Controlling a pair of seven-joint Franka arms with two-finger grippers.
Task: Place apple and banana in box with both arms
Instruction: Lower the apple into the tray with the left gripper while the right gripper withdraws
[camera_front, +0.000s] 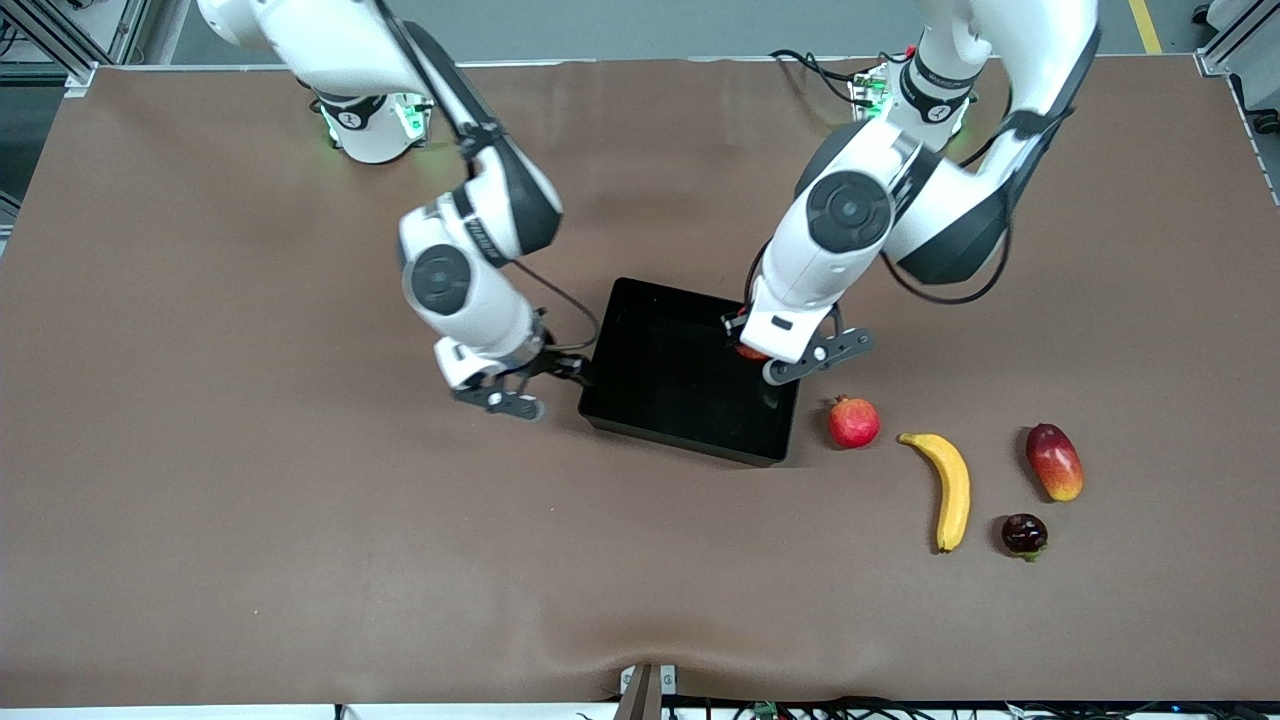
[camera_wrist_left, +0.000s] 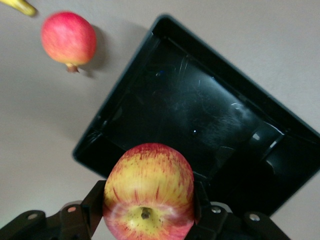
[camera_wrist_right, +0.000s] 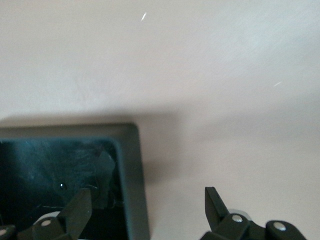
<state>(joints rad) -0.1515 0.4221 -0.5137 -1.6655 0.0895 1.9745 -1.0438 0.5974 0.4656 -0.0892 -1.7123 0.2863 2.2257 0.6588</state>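
Observation:
My left gripper (camera_front: 746, 344) is shut on the apple (camera_wrist_left: 148, 192), red with yellow streaks. It holds the apple (camera_front: 749, 352) above the wall of the black box (camera_front: 680, 370) at the left arm's end. In the left wrist view the box (camera_wrist_left: 200, 115) lies below the apple. My right gripper (camera_wrist_right: 146, 196) is open, its fingers on either side of the box wall (camera_wrist_right: 132, 175) at the right arm's end, high above the box (camera_front: 578, 372). The banana (camera_front: 950, 487) lies on the table, nearer the front camera than the box, toward the left arm's end.
A uniformly red round fruit with a crown tip (camera_front: 853, 421) lies just beside the box's corner and shows in the left wrist view (camera_wrist_left: 68, 38). A red-yellow mango (camera_front: 1054, 461) and a small dark fruit (camera_front: 1024, 534) lie next to the banana. A brown mat (camera_front: 300, 520) covers the table.

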